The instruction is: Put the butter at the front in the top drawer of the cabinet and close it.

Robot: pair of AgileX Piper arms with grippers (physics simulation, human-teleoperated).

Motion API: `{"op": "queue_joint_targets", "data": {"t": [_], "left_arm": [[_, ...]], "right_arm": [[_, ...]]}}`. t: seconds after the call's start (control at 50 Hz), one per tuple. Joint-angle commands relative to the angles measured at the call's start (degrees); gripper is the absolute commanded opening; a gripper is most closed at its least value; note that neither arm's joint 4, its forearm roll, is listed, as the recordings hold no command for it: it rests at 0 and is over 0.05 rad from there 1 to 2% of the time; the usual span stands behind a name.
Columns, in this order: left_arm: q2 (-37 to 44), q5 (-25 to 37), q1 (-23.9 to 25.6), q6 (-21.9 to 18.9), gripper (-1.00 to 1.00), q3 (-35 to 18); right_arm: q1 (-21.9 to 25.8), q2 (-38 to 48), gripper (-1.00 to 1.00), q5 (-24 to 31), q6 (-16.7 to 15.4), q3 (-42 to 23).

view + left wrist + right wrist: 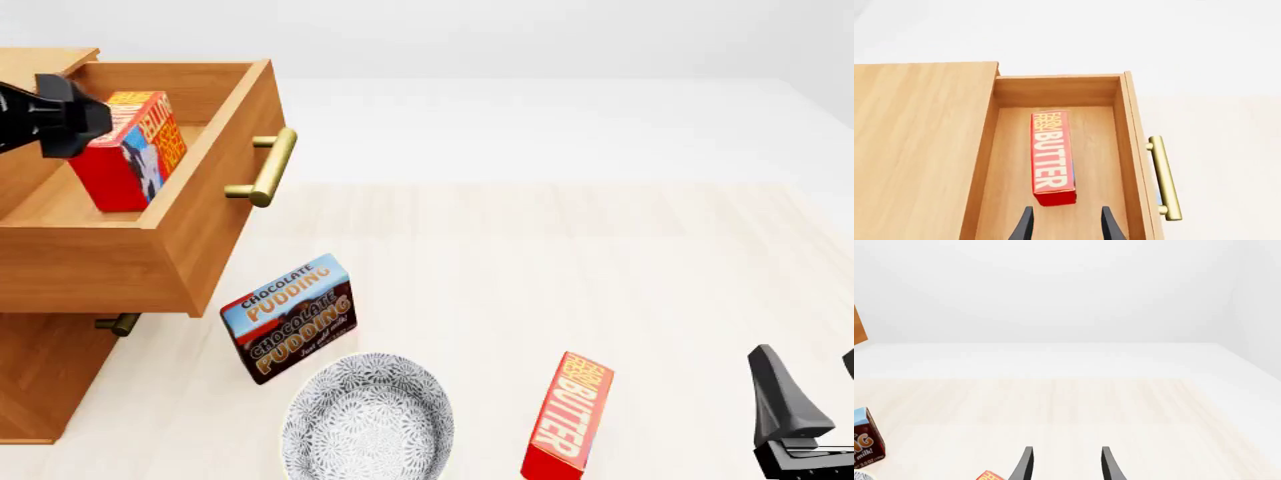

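1. The top drawer (200, 215) of the cabinet (40, 380) stands pulled out, its brass bar handle (271, 168) facing 3 o'clock in the front view.
2. The butter (131, 150) lies flat on the drawer floor (its "BUTTER" lettering reads clearly in the left wrist view), with bare wood showing all around it.
3. The left pincer (1067, 222) hovers above the open drawer with its fingers spread and nothing between them; the carton sits just beyond the fingertips.
4. The right pincer (1067, 462) is low at 4 o'clock of the front view, fingers apart and empty, above the table (601, 260).
5. On the table, a second butter carton (571, 415) lies at 5 o'clock, with the chocolate pudding box (288, 318) and a patterned bowl (367, 420) towards 7 o'clock.
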State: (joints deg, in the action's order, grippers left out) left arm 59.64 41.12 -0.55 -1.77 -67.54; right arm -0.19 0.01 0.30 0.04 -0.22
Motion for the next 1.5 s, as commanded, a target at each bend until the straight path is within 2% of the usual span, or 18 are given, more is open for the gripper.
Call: {"op": "queue_joint_targets", "data": {"t": [0.02, 0.14, 0.26, 0.58, 0.86, 1.04, 1.3, 1.5], "left_arm": [[-3.6, 3.9, 2.2, -1.5, 1.0, -1.8], [-5.4, 6.0, 5.9, -0.7, 1.0, -3.8], [-5.8, 8.0, 8.5, -2.0, 1.0, -5.5], [-3.9, 7.6, 17.1, -4.1, 1.0, -8.6], [2.0, 1.9, 24.3, -1.4, 1.0, -8.3], [9.9, -2.6, 30.1, 0.2, 1.0, -11.4], [18.9, -7.2, 35.0, 2.2, 1.0, -14.9], [23.1, -12.1, 35.5, 4.1, 1.0, -13.3]], "right_arm": [[0.0, 0.0, 1.0, -0.1, 0.0, 0.0], [0.0, 0.0, 1.0, -0.1, 0.0, 0.0], [0.0, 0.0, 1.0, -0.1, 0.0, 0.0], [0.0, 0.0, 1.0, -0.1, 0.0, 0.0], [0.0, 0.0, 1.0, -0.1, 0.0, 0.0], [0.0, 0.0, 1.0, -0.1, 0.0, 0.0], [0.0, 0.0, 1.0, -0.1, 0.0, 0.0], [0.0, 0.0, 1.0, -0.1, 0.0, 0.0]]}}
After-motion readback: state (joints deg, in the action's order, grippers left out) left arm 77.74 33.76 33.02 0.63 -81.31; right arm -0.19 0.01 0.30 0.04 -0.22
